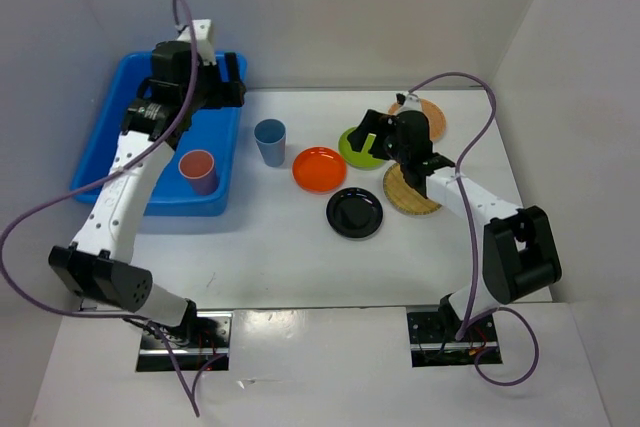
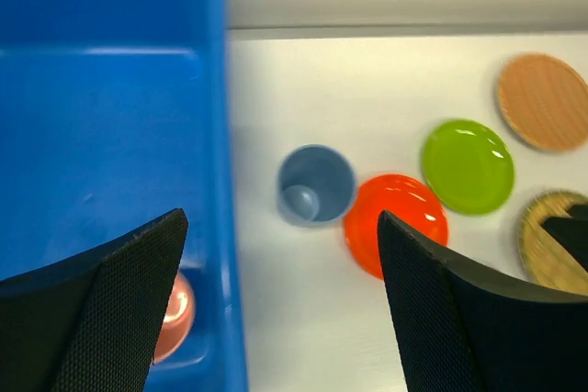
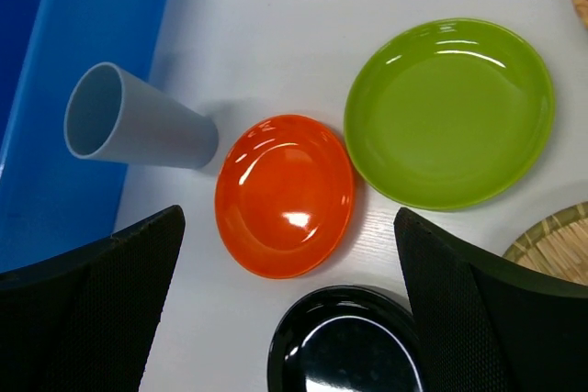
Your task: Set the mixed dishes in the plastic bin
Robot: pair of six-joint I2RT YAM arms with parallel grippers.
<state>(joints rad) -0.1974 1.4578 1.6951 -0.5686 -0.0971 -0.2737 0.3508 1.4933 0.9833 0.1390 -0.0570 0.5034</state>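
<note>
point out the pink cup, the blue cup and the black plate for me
pink cup (image 1: 198,166): top external view, on its open mouth
blue cup (image 1: 269,134): top external view, on its open mouth
black plate (image 1: 355,214): top external view, on the middle of its well

White table (image 1: 280,257): blue plastic bin (image 1: 170,199) at far left, blue cup (image 1: 270,141) upright just beside its right wall. Right of the cup sit orange plate (image 1: 319,169), lime green plate (image 1: 350,150) and black plate (image 1: 354,213), clustered. Further right: near bamboo disc (image 1: 400,195), far bamboo disc (image 1: 435,119).
</note>
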